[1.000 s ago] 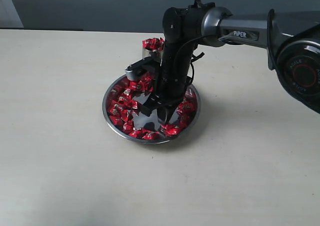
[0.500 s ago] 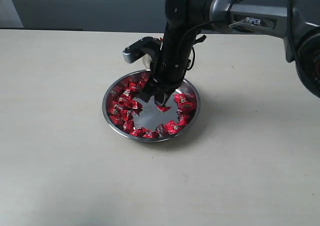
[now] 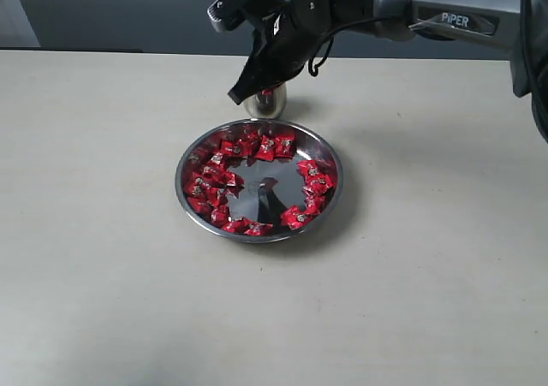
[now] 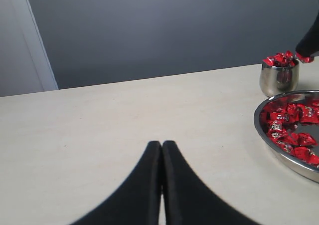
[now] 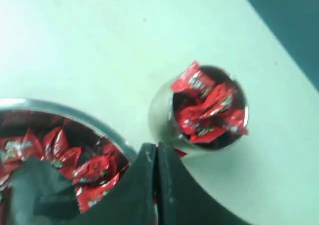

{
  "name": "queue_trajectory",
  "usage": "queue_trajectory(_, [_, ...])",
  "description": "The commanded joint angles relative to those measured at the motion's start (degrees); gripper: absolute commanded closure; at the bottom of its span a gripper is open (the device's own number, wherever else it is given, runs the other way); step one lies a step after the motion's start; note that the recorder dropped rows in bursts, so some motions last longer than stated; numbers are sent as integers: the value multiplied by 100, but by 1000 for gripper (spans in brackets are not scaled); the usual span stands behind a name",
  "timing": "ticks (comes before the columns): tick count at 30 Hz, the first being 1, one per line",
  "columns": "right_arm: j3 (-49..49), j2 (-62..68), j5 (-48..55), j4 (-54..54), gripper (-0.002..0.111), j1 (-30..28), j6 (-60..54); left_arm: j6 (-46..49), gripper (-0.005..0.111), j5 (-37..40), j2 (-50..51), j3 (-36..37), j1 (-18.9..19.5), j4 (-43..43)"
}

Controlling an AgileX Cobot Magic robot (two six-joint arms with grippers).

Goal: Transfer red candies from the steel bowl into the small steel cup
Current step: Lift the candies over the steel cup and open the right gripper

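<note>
The steel bowl (image 3: 181, 193) sits mid-table with red candies (image 3: 257, 146) ringing its bare centre. Just behind it stands the small steel cup (image 3: 265, 104), heaped with red candies (image 5: 207, 108). My right gripper (image 3: 243, 94) hangs tilted just above the cup's near-left side, shut on a red candy (image 4: 304, 59) whose foil shows between and under the fingertips. In the right wrist view the right gripper (image 5: 155, 146) lies between the bowl's rim (image 5: 75, 115) and the cup's wall (image 5: 163, 116). My left gripper (image 4: 162, 144) is shut and empty, high over bare table left of the bowl (image 4: 262, 131).
The pale tabletop (image 3: 103, 275) stretches all round the bowl. A dark grey wall (image 4: 164, 30) runs behind the table's far edge. The right arm (image 3: 445, 14) reaches in from the upper right, above the table.
The right gripper has closed in the bowl, risen out of it and swung back to just above the cup. A gap in the candies shows where it was.
</note>
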Motion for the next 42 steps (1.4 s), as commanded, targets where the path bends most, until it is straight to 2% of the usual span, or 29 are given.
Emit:
queue_trajectory(1, [22,-67,-763,260,109,-342,61,-21,106,-33,-30,14,-37,-23])
queue_trajectory(6, [22,-67,-1446,1253,109,-638,-1,-21,106,-33,-30,14,-37,-23])
queue_trajectory(11, [22,136,-2017,1488,109,-654,-10,-21,106,-33,-30,14,-37,-23])
queue_trajectory(42, [22,675,-2060,1919,109,-427,-311,-21,106,-33,-30,14,-37,-23])
